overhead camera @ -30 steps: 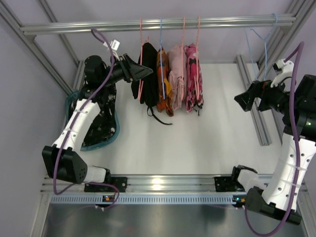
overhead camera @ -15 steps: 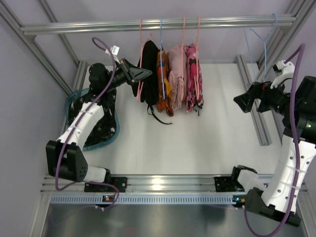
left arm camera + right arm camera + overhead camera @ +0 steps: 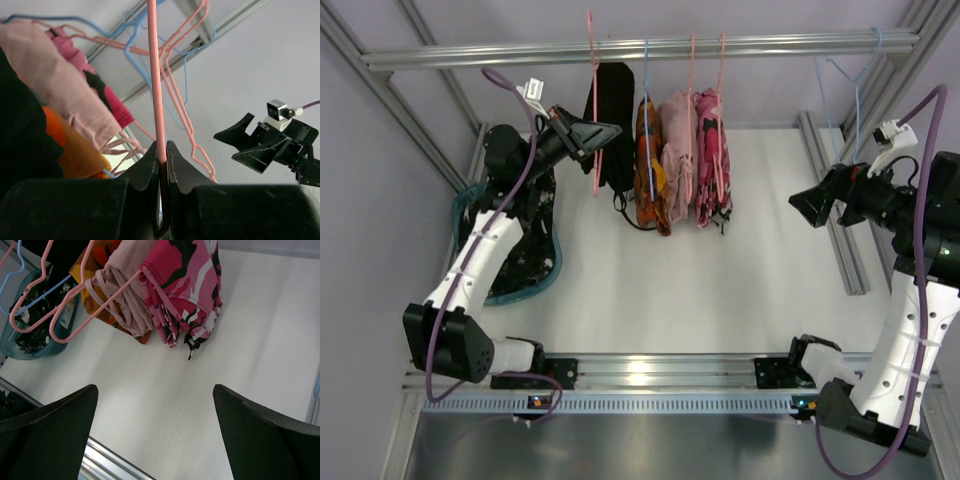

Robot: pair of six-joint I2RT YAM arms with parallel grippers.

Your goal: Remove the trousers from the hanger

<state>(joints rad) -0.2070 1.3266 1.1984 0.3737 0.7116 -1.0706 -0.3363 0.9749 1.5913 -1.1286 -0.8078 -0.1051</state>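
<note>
The plain black trousers [image 3: 614, 110] with dangling straps hang on a pink hanger [image 3: 593, 95] lifted off the top rail [image 3: 770, 44]. My left gripper [image 3: 612, 129] is shut on that hanger's wire [image 3: 156, 95], which runs up from between its jaws [image 3: 162, 148]. In the left wrist view the black cloth [image 3: 20, 130] fills the left edge. Black trousers with white speckles [image 3: 528, 250] lie in a teal basket [image 3: 510, 296] under the left arm. At the right, my right gripper [image 3: 800, 205] stands wide open and empty [image 3: 155, 390] above the white table.
Orange [image 3: 648, 160], pale pink [image 3: 675, 150] and pink camouflage [image 3: 712, 160] garments hang on further hangers right of the black trousers. An empty blue hanger [image 3: 855, 95] hangs at the rail's right end. Metal frame posts [image 3: 830, 200] border both sides.
My left gripper closed on the pink hanger. It has pulled the hanger and black trousers left and up, apart from the other garments. The right arm stays put.
</note>
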